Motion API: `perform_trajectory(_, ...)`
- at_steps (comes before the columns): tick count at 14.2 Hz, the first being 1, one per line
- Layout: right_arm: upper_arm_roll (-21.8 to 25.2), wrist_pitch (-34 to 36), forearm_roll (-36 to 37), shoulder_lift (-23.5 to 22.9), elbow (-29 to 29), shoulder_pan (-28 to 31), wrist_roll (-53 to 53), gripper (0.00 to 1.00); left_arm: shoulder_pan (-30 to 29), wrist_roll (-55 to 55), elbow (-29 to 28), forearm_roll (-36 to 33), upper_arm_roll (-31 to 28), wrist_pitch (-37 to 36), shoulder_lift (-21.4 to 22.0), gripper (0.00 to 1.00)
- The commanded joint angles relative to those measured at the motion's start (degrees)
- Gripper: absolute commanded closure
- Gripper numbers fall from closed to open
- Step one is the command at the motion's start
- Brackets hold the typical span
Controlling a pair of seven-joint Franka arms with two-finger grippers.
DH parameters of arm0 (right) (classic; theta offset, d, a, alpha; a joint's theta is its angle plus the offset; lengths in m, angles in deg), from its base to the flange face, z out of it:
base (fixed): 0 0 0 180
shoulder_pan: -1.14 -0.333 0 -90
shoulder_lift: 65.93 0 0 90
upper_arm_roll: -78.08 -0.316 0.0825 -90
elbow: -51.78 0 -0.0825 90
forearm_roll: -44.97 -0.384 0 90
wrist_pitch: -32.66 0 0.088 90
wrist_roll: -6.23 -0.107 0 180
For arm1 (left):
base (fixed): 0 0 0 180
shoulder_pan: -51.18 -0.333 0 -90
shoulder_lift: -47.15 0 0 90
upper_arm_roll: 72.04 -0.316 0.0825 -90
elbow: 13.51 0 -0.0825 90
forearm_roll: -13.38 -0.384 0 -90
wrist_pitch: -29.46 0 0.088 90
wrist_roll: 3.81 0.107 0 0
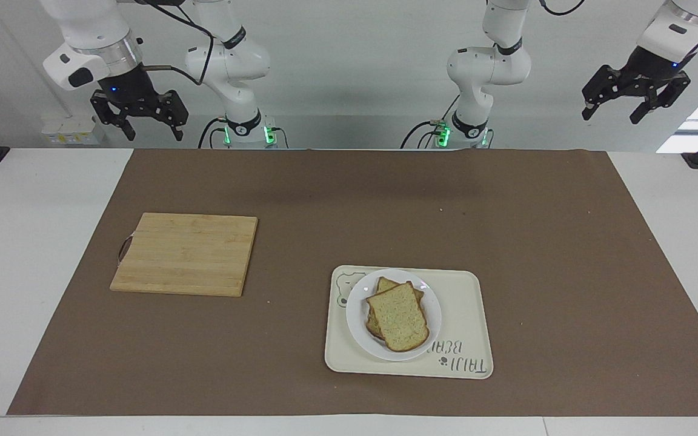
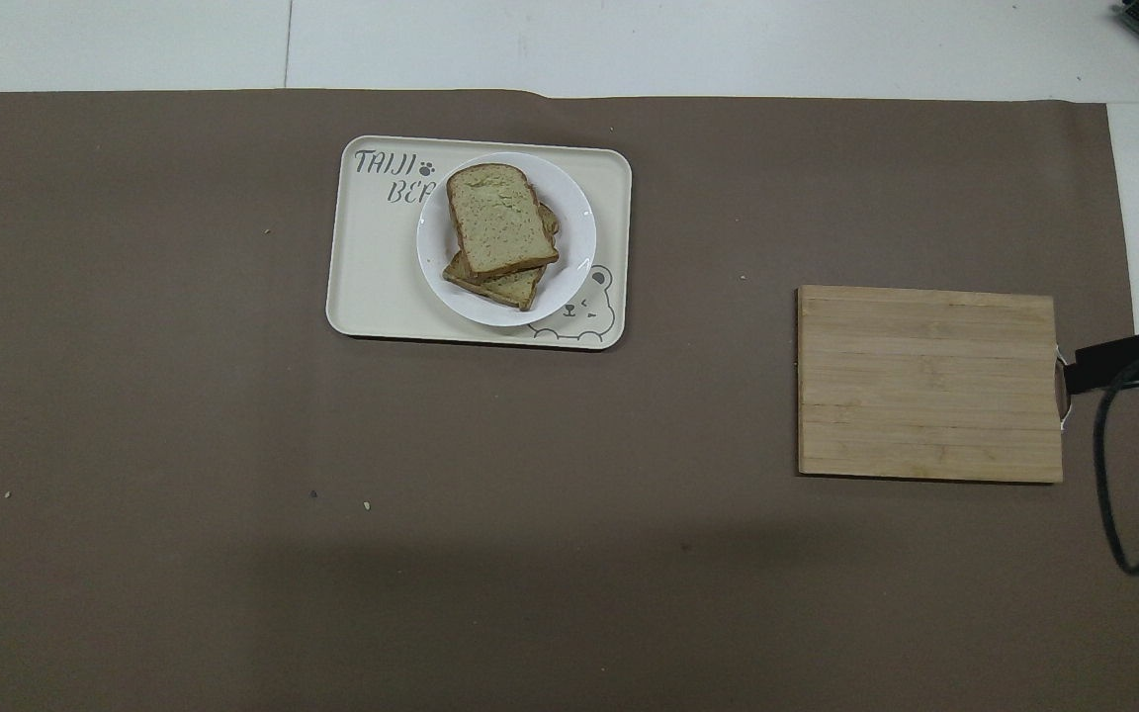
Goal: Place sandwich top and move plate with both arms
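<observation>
**Both tools raised, spread, empty**

Left tool [image 1: 635, 108]: up high off the left arm's end of the tabletop [image 1: 28, 254], fingers spread wide, gripping nothing. Right tool [image 1: 140, 121]: up high at the right arm's end, likewise spread and empty. Sandwich top [image 1: 398, 317] lying askew on 1 lower slice [image 1: 385, 284], both on the plate [image 1: 356, 303], plate resting on the tray [image 1: 467, 303]. Cutting board [image 1: 185, 253] bare, well apart from the tray.

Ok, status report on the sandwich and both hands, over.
Left hand and right hand up, open, empty. Sandwich top stacked on plate, plate on tray. Nothing in the way.
</observation>
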Motion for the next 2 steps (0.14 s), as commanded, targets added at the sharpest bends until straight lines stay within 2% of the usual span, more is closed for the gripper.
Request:
perform_trajectory(1, 0.0, 0.8, -1.0, -0.5, 1.1, 0.4, 1.1, 0.0, -0.1, -0.8, 0.4, -0.5, 0.3, 0.6, 0.2, 0.0)
perform_trajectory(2, 0.0, 0.8, -1.0, -0.5, 1.1, 0.4, 1.1, 0.0, -0.1, -0.8, 0.3, -0.5, 0.3, 0.5, 0.3, 0.0)
